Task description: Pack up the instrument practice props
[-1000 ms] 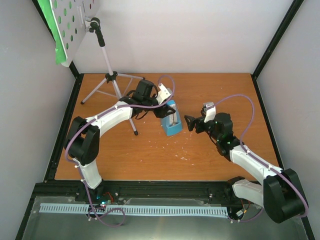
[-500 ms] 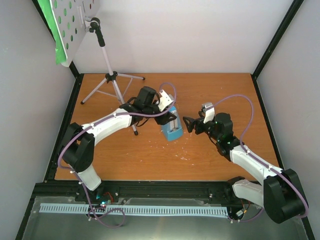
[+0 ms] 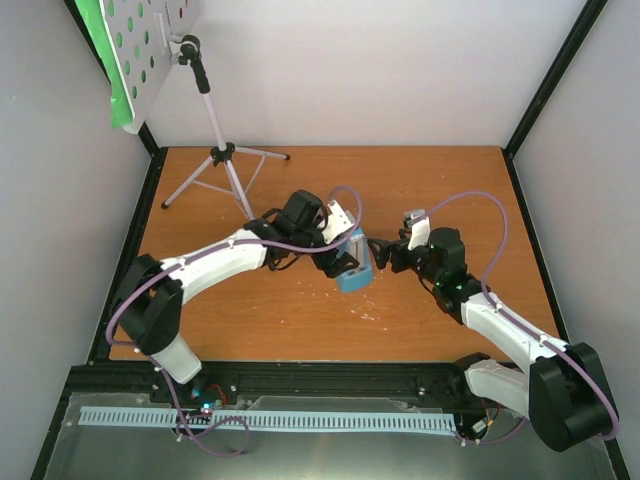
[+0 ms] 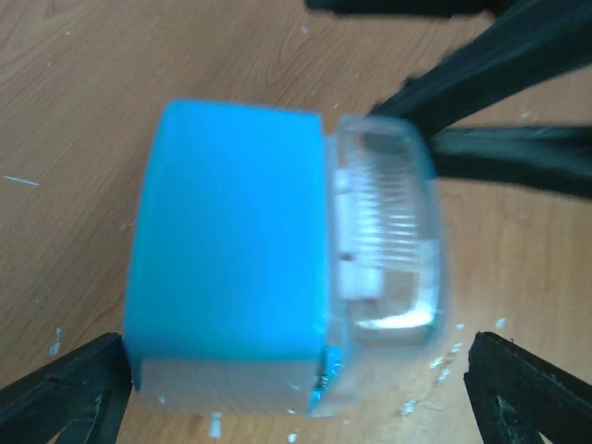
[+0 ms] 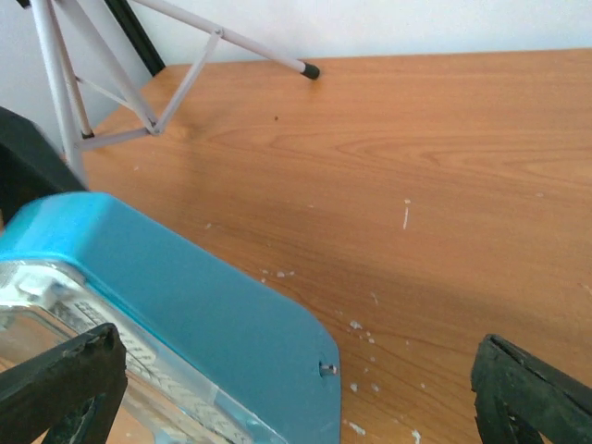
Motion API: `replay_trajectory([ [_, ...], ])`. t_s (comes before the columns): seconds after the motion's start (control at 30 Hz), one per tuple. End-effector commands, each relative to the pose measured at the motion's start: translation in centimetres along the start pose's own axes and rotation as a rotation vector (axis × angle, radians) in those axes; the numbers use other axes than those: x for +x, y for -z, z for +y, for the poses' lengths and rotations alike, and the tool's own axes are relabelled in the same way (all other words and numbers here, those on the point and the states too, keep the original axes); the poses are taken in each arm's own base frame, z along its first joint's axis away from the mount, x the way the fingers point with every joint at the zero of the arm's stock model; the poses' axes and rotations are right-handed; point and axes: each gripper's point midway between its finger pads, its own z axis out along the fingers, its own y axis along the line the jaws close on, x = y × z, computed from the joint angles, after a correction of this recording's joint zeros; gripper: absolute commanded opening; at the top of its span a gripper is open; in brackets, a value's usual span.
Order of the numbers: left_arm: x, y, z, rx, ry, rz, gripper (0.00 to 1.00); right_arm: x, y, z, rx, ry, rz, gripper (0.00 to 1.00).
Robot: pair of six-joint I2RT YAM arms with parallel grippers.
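The blue metronome [image 3: 356, 275] sits on the wooden table [image 3: 300, 320] near its middle, a little nearer the front edge than the back. The left wrist view shows its solid blue body [image 4: 231, 250] with a clear ribbed cover on one side; that picture is blurred, so I cannot tell whether it stands squarely or leans. The left gripper [image 3: 350, 260] reaches over it from the left edge's side with its jaws spread wide. Its fingertips [image 4: 65, 393] show on either side of the metronome with gaps between, so it grips nothing. The right gripper [image 3: 380, 255] comes in from the right edge's side and is just beside the metronome, its jaws released as well. Its fingertips [image 5: 60, 379] stand far apart, and the blue body [image 5: 185, 305] fills the lower left of its view near one finger; whether they touch I cannot tell. Small white specks [image 3: 372, 316] dot the wood close by. Well apart, in the back left corner, stands the silver tripod music stand [image 3: 225, 165], its grey perforated tray [image 3: 150, 50] raised high with a green page [image 3: 105, 50] on it.
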Motion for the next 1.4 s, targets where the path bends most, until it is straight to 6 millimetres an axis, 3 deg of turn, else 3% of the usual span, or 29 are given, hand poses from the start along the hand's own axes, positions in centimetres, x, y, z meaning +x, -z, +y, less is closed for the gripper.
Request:
replay_trajectory([
  [0.0, -4.1, 5.2, -2.6, 0.053, 0.0, -0.153, 0.99, -0.8, 0.8, -0.2, 0.033, -0.001, 0.004, 1.0],
  [0.1, -5.5, 8.7, -2.9, 0.081, 0.022, -0.235, 0.99, -1.1, 1.6, 0.3, 0.019, 0.011, -0.009, 1.0],
  [0.17, -5.8, 10.7, -1.6, 0.093, 0.07, -0.275, 1.0, -1.3, 1.9, 1.2, -0.017, 0.03, -0.007, 1.0],
  [0.23, -5.9, 12.5, 1.2, 0.065, 0.134, -0.319, 0.99, -1.4, 2.0, 2.3, -0.047, 0.049, -0.008, 1.0],
  [0.33, -6.7, 14.3, 3.6, 0.022, 0.151, -0.383, 1.0, -2.0, 1.8, 3.6, -0.064, 0.086, -0.026, 1.0],
  [0.43, -8.7, 14.9, 3.8, 0.048, 0.095, -0.437, 0.99, -3.3, 1.5, 4.3, -0.081, 0.096, -0.044, 1.0],
  [0.5, -9.4, 14.0, 3.7, 0.101, 0.079, -0.431, 1.0, -4.2, 1.5, 4.1, -0.062, 0.1, -0.064, 1.0],
  [0.57, -9.4, 11.7, 3.9, 0.098, 0.078, -0.363, 0.99, -5.0, 1.9, 3.4, -0.008, 0.101, -0.095, 1.0],
  [0.7, -8.2, 6.2, 2.9, 0.06, 0.037, -0.176, 0.99, -5.6, 4.1, -0.8, 0.246, 0.074, -0.163, 1.0],
  [0.8, -7.9, 4.2, 1.2, 0.118, 0.019, -0.146, 0.99, -5.7, 6.0, -3.0, 0.382, 0.083, -0.209, 1.0],
  [0.93, -7.1, 1.6, 0.6, 0.112, 0.005, -0.088, 0.99, -6.1, 7.2, -3.9, 0.455, 0.11, -0.231, 1.0],
  [1.1, -5.5, 0.0, 1.1, 0.049, 0.002, -0.037, 0.95, -5.9, 7.3, -4.4, 0.479, 0.109, -0.228, 1.0],
  [1.37, -5.2, 0.7, 1.2, 0.004, -0.001, -0.055, 0.66, -5.6, 7.5, -4.8, 0.505, 0.109, -0.227, 1.0],
])
